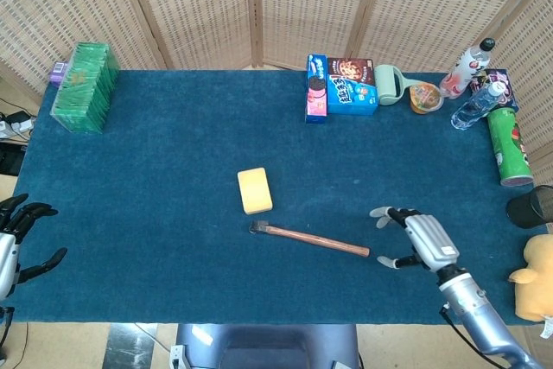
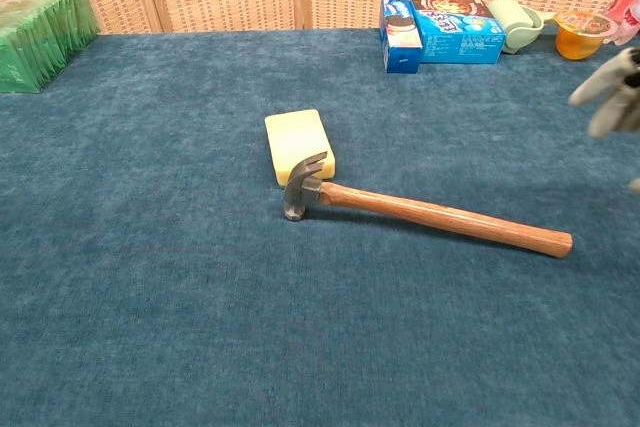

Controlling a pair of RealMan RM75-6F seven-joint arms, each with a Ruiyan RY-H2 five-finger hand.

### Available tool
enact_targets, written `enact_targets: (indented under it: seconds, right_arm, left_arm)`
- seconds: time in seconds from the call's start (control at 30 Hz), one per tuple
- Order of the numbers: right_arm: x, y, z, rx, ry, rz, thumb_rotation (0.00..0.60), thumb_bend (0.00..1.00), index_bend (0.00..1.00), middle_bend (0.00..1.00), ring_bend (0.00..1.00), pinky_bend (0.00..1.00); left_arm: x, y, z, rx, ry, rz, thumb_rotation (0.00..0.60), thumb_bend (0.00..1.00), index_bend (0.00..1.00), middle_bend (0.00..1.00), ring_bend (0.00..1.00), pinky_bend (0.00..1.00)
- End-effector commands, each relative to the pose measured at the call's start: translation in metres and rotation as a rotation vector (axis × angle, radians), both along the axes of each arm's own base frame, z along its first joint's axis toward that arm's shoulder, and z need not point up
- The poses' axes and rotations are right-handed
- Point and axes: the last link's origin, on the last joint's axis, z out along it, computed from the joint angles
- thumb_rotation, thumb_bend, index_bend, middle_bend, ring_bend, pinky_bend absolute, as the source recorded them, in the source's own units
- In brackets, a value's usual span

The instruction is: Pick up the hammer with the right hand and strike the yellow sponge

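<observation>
A hammer with a wooden handle and dark steel head lies flat on the blue table. Its head is just in front of the yellow sponge, and its handle points right. My right hand is open, fingers spread, hovering just right of the handle's end and not touching it. My left hand is open at the table's left edge, far from both objects; the chest view does not show it.
Along the back edge sit a stack of green packets, cookie boxes, a green lint roller, a jelly cup and bottles. A green can, a black cup and a yellow toy are at the right.
</observation>
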Motion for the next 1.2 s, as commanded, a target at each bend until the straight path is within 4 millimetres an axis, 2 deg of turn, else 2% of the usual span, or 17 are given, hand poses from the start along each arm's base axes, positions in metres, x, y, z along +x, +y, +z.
enact_targets:
  seconds: [0.03,0.17,0.33,0.63,1.2]
  right_arm:
    - [0.024,-0.011,-0.015,0.062,0.002,0.021,0.600,0.18,0.29,0.37,0.32,0.28]
    - [0.040,-0.025,-0.039,0.120,0.019,0.021,0.600,0.18,0.29,0.37,0.33,0.29]
    - [0.051,-0.033,-0.057,0.152,0.049,0.014,0.600,0.18,0.29,0.37,0.34,0.29]
    - [0.057,-0.046,-0.082,0.169,0.126,-0.020,0.600,0.18,0.29,0.37,0.34,0.31]
    - [0.077,-0.046,-0.115,0.223,0.208,-0.071,0.600,0.19,0.29,0.39,0.38,0.34]
  left_arm:
    - [0.002,0.003,0.002,0.001,0.003,-0.009,0.600,0.22,0.32,0.30,0.13,0.10]
    - [0.005,0.010,0.001,-0.008,0.005,-0.021,0.600,0.22,0.32,0.29,0.13,0.10]
    - [0.003,0.014,0.000,-0.017,0.000,-0.015,0.600,0.22,0.32,0.30,0.13,0.10]
    - [-0.007,0.020,0.000,-0.027,-0.007,0.007,0.600,0.22,0.32,0.29,0.13,0.10]
    - [-0.021,0.019,0.003,-0.020,-0.025,0.024,0.600,0.22,0.32,0.29,0.13,0.10]
